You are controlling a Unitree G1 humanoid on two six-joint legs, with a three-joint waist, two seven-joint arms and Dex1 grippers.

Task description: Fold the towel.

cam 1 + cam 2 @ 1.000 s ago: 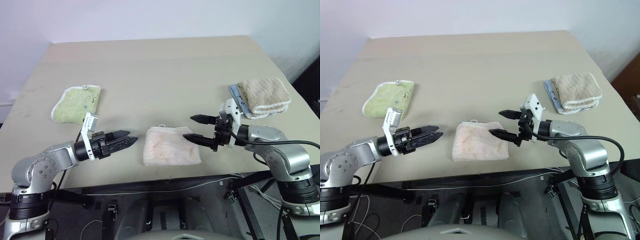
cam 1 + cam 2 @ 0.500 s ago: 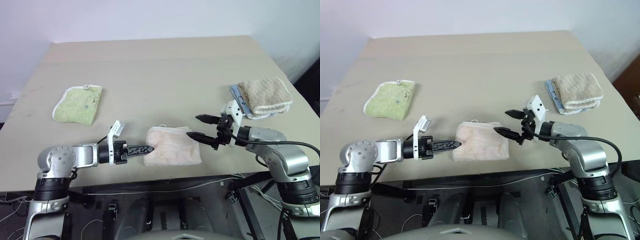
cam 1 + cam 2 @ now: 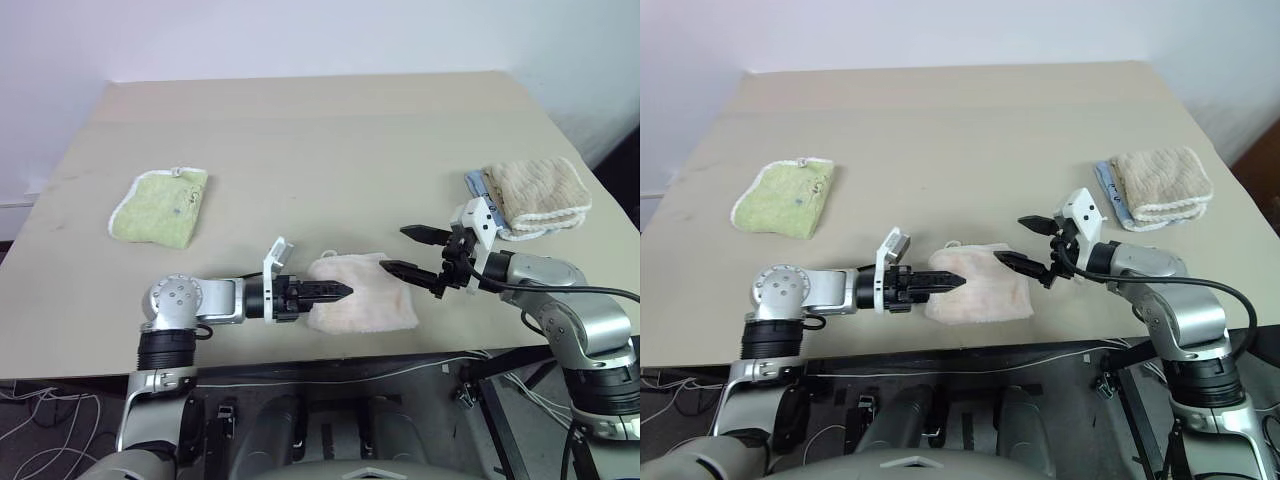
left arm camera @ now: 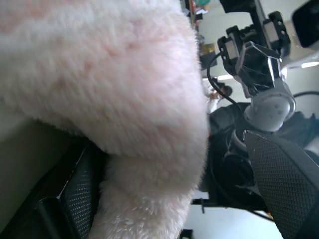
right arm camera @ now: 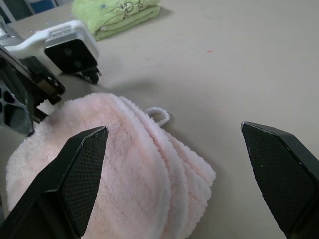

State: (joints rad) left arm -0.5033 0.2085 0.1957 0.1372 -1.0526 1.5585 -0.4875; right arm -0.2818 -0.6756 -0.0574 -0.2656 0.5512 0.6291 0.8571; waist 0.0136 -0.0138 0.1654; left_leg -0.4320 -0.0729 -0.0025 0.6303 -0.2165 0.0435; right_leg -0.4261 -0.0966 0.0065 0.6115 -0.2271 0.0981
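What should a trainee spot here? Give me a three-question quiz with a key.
1. True or false: the left gripper is at the pink towel.
2. Which towel lies nearest the right gripper: A green, B pink, C beige?
3. Fill in: the green towel lies on the table's ___ side.

Key: 1 true; 2 B; 3 left. The beige towel lies far right.

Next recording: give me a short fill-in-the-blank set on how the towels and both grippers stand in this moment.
1. The pink towel lies ____ the two grippers.
2. The left gripper has its fingers around the pink towel's ____ edge.
3. The right gripper stands ____, holding nothing.
4. The green towel lies on the table's ____ side.

Missing words: between; left; open; left
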